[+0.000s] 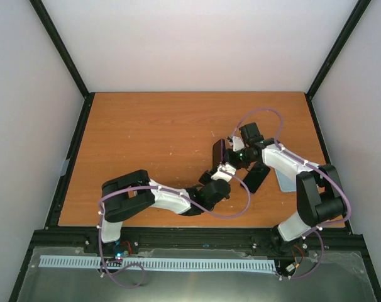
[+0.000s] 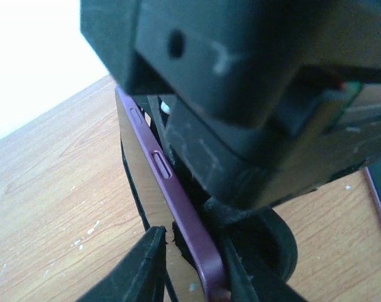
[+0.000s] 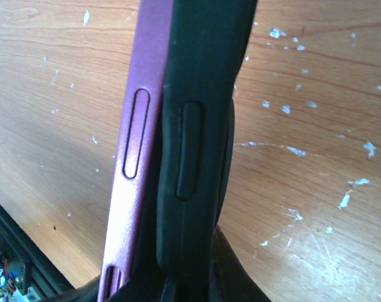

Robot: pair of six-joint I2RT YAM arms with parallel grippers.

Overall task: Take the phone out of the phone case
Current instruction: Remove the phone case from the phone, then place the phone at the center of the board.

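ok so the phone (image 1: 219, 151) is up off the table (image 1: 146, 138), standing on edge a bit right of the middle of the worktop, nearer the right edge than the left, with both arms crowded onto it. the left gripper (image 2: 190, 270) is still closing around its lower end, one finger on the glass side and one behind. the right gripper (image 3: 178, 283) is pinched tight. it looks like it's on the black case (image 3: 197, 126), but it's so close up i can't say for sure the purple frame isn't in there as well. from the right wrist the purple side sits beside the case lip, not inside it, so my guess is that long edge is popped and the rest isn't

what worries me: if they pull straight apart, the case could snap back on or slide out of the pads, and then something drops onto the wood. if the right one has both layers pinched, pulling just fights itself and could twist the phone. the two wrists are also really close together, so any peeling move risks a knock
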